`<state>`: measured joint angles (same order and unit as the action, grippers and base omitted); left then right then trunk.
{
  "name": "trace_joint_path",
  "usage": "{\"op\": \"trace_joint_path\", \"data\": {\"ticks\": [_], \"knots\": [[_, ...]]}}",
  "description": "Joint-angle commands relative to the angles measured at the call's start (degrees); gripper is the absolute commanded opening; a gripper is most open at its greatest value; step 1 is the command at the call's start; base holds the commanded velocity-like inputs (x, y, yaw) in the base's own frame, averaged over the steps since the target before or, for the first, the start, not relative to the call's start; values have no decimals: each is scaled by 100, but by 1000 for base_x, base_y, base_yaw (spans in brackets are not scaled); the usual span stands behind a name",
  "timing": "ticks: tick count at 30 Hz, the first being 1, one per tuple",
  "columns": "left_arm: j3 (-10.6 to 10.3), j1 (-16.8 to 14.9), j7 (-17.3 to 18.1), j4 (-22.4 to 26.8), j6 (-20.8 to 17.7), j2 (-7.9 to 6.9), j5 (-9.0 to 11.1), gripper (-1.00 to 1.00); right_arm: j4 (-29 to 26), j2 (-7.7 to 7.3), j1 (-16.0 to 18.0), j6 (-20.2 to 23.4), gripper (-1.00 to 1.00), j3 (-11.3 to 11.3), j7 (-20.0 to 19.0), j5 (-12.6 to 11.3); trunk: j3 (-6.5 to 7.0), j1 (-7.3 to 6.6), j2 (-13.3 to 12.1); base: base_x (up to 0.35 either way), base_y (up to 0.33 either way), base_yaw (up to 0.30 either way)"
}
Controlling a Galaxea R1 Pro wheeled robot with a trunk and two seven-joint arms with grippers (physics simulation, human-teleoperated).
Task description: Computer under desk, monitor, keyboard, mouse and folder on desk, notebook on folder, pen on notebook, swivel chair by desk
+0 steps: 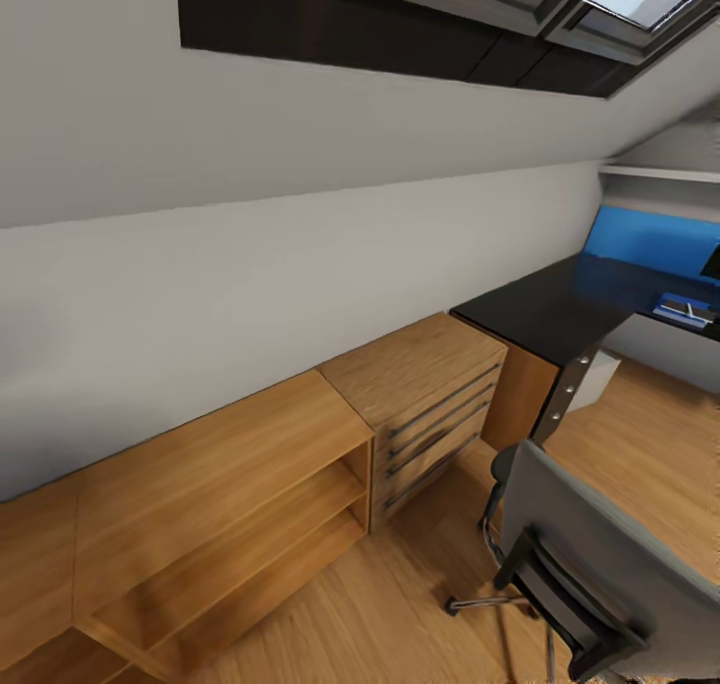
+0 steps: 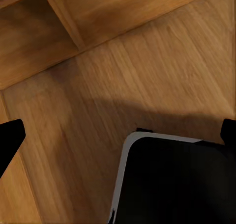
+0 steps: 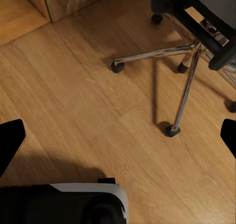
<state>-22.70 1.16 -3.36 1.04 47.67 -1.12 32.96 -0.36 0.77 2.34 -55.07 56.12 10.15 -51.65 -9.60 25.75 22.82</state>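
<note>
Wooden shelf unit (image 1: 220,504) at far left, then the wooden dresser (image 1: 425,394) with bar handles, then the desk (image 1: 545,314) along the wall. Swivel chair (image 1: 590,554) in the foreground, well apart from the desk; probably heavy but easy to roll on castors, chrome star base (image 3: 182,67) slick, so best pushed or pulled by the stiff backrest edge or an armrest. Folder (image 1: 685,309) on the desk at far right with something dark on it. Left gripper (image 2: 118,135) and right gripper (image 3: 118,135) both spread wide, empty, over bare floor. No readable writing or brand anywhere.
</note>
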Motion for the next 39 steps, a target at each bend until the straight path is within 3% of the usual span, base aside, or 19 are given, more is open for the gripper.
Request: {"op": "trace_joint_path", "data": {"ticks": [1,23,32,39], "knots": [[-52,35,-26,11,103,-2,17,100,4,2,-14,-75,100,48,45,6,-13,3,10,0,202,-219],[-59,68,-34,11,156,6,21,100,2,-6,-32,-113,100,48,5,6,-70,3,10,0,49,-272],[-56,68,-34,11,154,6,24,100,2,-6,-32,-84,100,48,5,6,-93,3,10,0,258,-275],[-57,67,-34,11,147,6,26,100,2,-6,-32,-74,100,48,5,6,-109,3,10,0,54,-275]]}}
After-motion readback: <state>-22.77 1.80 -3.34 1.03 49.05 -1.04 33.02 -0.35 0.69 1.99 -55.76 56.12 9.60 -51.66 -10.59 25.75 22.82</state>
